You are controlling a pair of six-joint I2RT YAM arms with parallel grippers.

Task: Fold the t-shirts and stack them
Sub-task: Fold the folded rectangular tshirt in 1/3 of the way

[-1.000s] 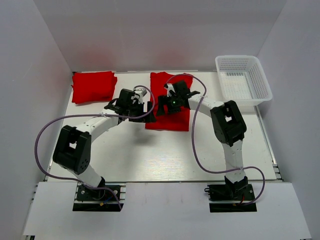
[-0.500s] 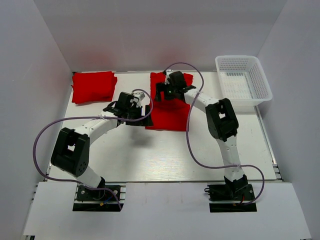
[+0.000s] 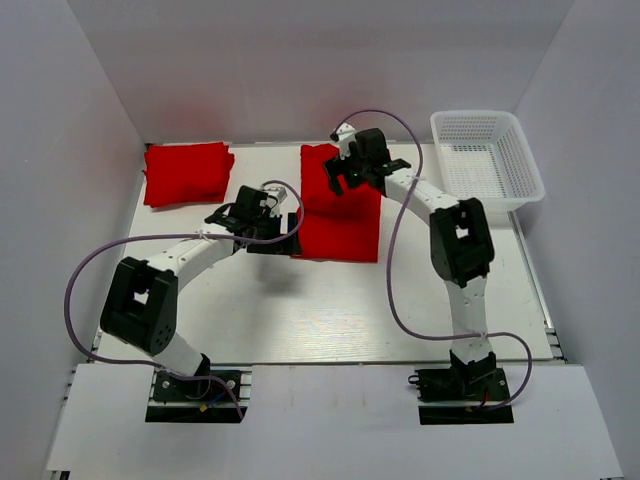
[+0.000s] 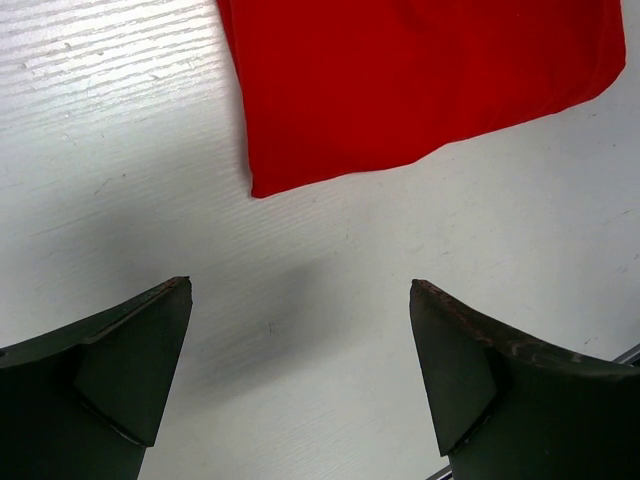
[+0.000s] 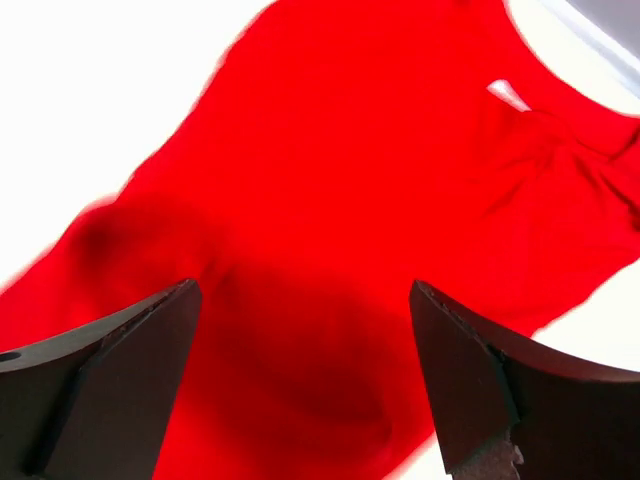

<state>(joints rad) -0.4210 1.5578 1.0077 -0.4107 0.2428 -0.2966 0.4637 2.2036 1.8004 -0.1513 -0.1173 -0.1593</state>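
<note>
One red t-shirt [image 3: 340,215] lies folded into a long strip in the middle of the table, its white neck tag [image 5: 508,95] showing at the far end. A second t-shirt [image 3: 186,172] lies folded at the back left. My right gripper [image 3: 337,178] [image 5: 305,290] hangs open over the far part of the middle shirt, with nothing between its fingers. My left gripper [image 3: 277,232] [image 4: 300,290] stands open over bare table, just left of that shirt's near left corner [image 4: 255,190], holding nothing.
A white mesh basket [image 3: 487,160] stands at the back right corner, nothing visible in it. White walls close in the table on the left, back and right. Purple cables loop from both arms.
My right gripper has moved from the shirt's middle toward its far end. My left gripper has drawn back slightly to the left, off the shirt's edge.
</note>
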